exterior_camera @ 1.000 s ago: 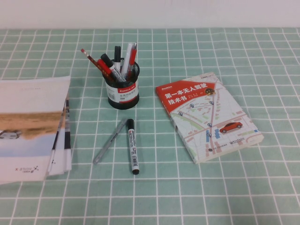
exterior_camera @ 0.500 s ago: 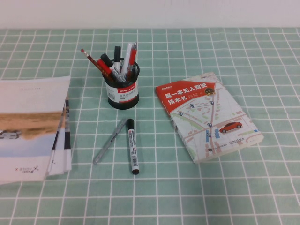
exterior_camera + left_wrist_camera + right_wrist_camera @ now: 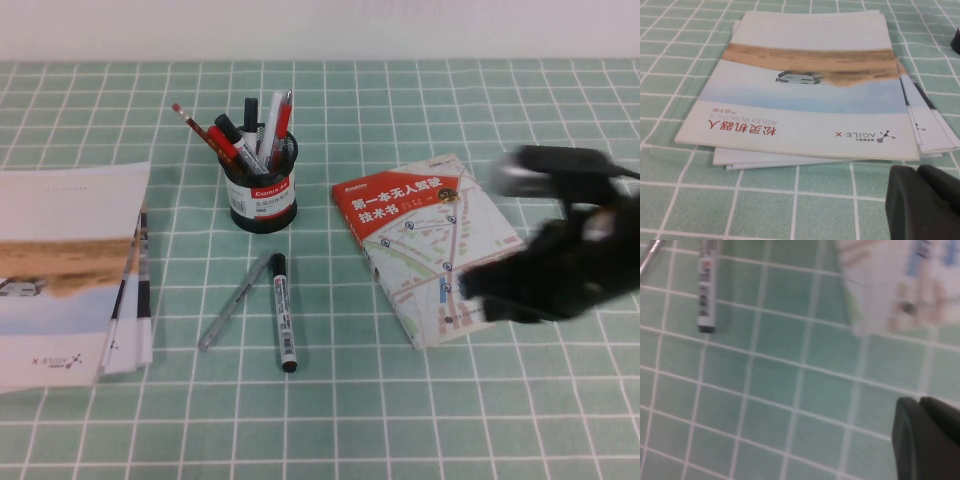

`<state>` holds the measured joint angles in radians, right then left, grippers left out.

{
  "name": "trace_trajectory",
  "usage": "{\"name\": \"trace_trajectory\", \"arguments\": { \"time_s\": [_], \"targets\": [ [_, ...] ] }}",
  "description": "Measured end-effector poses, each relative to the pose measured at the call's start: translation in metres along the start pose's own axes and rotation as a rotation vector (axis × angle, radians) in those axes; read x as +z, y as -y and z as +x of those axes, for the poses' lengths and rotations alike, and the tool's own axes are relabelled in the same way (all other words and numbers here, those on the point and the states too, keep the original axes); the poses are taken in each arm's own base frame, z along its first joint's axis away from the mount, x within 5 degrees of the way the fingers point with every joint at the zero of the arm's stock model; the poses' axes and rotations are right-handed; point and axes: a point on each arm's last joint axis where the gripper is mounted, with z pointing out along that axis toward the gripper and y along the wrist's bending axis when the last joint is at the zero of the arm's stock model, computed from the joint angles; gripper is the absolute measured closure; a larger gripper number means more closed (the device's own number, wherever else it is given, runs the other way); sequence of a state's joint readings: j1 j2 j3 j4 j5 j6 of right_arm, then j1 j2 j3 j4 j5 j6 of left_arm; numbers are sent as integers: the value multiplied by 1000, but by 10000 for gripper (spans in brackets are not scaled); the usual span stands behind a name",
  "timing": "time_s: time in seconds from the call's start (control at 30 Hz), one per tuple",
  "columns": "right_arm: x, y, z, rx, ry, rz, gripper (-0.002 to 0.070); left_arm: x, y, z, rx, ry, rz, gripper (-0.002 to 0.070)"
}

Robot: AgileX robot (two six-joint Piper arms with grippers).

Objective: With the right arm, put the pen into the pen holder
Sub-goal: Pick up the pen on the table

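Stack of brochures lies flat on green checked tablecloth, sheets fanned slightly at one side. Top cover: brown landscape band, small white vehicle, red Chinese title, AGILEX logo. Left gripper shows as dark blurred mass near stack, apart from it. Dark object sliver beyond stack.

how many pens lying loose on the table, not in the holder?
2: the pen and a slim grey pen beside it on its left, both in front of the pen holder. None hidden that I can see.
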<state>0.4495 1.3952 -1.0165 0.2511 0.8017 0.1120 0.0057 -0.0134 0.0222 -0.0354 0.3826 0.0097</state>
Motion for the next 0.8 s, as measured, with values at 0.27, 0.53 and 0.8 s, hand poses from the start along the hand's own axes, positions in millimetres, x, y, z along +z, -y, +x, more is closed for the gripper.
{"name": "trace_trajectory", "arguments": {
  "time_s": [0.27,0.53,0.8],
  "targets": [
    [70,-80,-50,-162,-108,-1,696,0,0,0,0,0,0,679],
    [122,-124,-81,-176,-148,-10,608,0,0,0,0,0,0,679],
    [156,-137,-97,-148,-161,7,388,0,0,0,0,0,0,679]
  ]
}}
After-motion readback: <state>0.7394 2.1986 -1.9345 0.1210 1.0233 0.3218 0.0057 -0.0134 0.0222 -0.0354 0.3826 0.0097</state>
